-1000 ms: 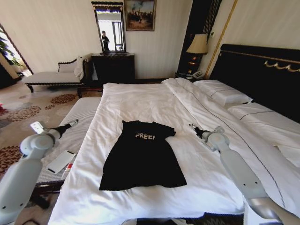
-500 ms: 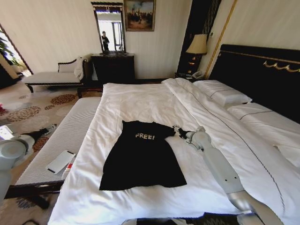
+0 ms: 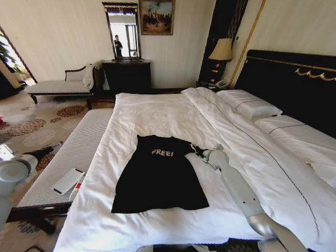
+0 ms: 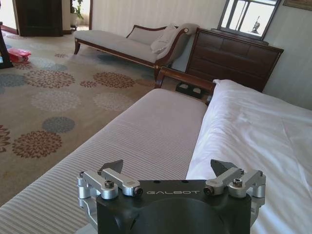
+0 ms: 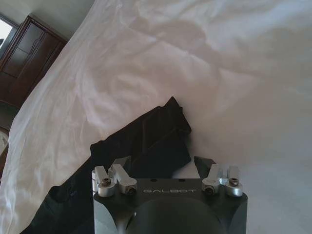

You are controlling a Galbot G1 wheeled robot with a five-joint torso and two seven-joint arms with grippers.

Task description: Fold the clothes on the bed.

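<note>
The clothes are one black T-shirt (image 3: pixel 160 173) with white "FREE!" lettering, spread flat on the white duvet of the bed (image 3: pixel 157 113). My right gripper (image 3: pixel 195 149) is low over the duvet at the shirt's right sleeve (image 3: pixel 188 146). In the right wrist view that gripper (image 5: pixel 162 163) is open, and the bunched black sleeve (image 5: pixel 156 136) lies just ahead of its fingertips. My left gripper (image 4: pixel 168 168) is open and holds nothing, hanging over the striped bench (image 4: pixel 146 126) beside the bed. In the head view the left gripper (image 3: pixel 50 148) is at the far left.
A striped bench (image 3: pixel 79 152) runs along the bed's left side with a flat white device (image 3: pixel 68 180) on it. Pillows (image 3: pixel 252 105) and a dark headboard (image 3: pixel 294 79) are at the right. A chaise (image 3: pixel 58 86), dresser (image 3: pixel 126 76) and lamp (image 3: pixel 221 50) stand at the back.
My right gripper has swung left across the duvet to the shirt's right sleeve. My left arm has drawn back to the left, away from the bed.
</note>
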